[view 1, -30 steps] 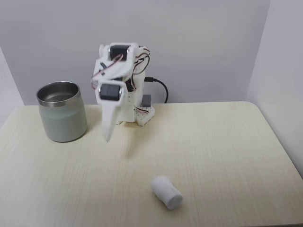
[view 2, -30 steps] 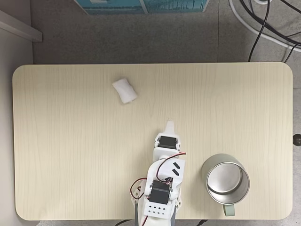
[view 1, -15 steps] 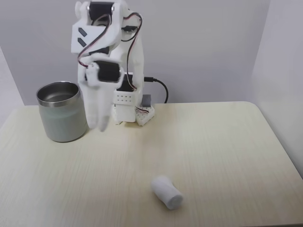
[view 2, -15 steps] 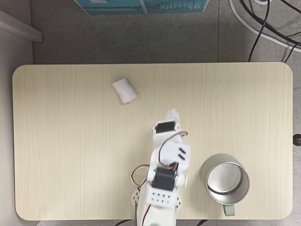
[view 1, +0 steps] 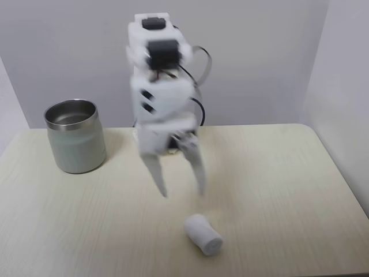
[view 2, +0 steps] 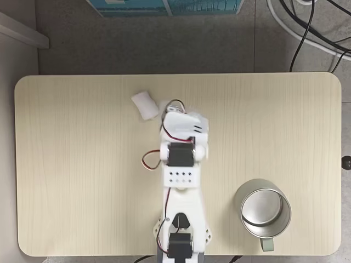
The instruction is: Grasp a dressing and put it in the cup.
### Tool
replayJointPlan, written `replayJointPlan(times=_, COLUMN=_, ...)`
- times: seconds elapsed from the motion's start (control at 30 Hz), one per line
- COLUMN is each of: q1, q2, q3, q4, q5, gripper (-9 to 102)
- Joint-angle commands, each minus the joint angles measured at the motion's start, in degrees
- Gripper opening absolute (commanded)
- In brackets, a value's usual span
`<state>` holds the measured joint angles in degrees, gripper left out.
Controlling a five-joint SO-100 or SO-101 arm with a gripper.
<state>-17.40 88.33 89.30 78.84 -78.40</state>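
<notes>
Dressing [view 1: 203,235] alone on bare table [view 1: 277,190], spread-fingered end effector [view 1: 181,187] above, cup [view 1: 75,136] well apart.

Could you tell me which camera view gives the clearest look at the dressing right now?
The fixed view from the table's front: the dressing lies fully in sight on the table, below the open tool. In the fixed view from above, the arm is just right of the dressing.
</notes>
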Motion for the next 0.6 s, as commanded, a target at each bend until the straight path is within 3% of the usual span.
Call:
replayJointPlan(times=0.0, q1=-3.43, q2=6.77, q3=5.71, q4=0.35, q5=-0.09, gripper=22)
replayJointPlan(times=0.57, q1=-7.21, q2=30.85, q3=10.46, q4=-6.42, q5=2.29, gripper=21)
